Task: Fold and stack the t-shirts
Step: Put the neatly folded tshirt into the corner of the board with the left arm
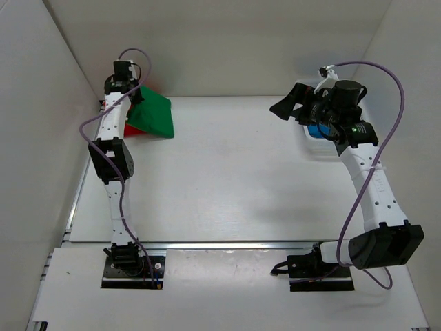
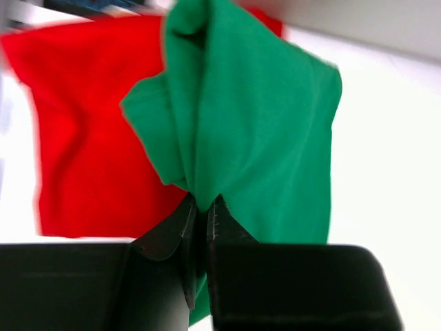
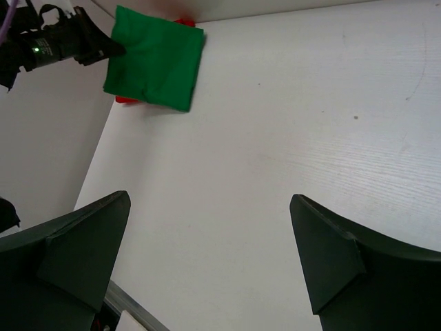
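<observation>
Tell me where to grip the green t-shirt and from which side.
Likely the edge by the side wall, where the left gripper pinches now. The green t-shirt is held up folded over part of the red t-shirt, and at the grip it bunches into a raised ridge. Come in from that wall's side.

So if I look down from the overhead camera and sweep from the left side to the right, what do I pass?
green t-shirt → right gripper → blue t-shirt, mostly hidden under that arm. The left arm and the red t-shirt overlap the green one, so they are left out.
</observation>
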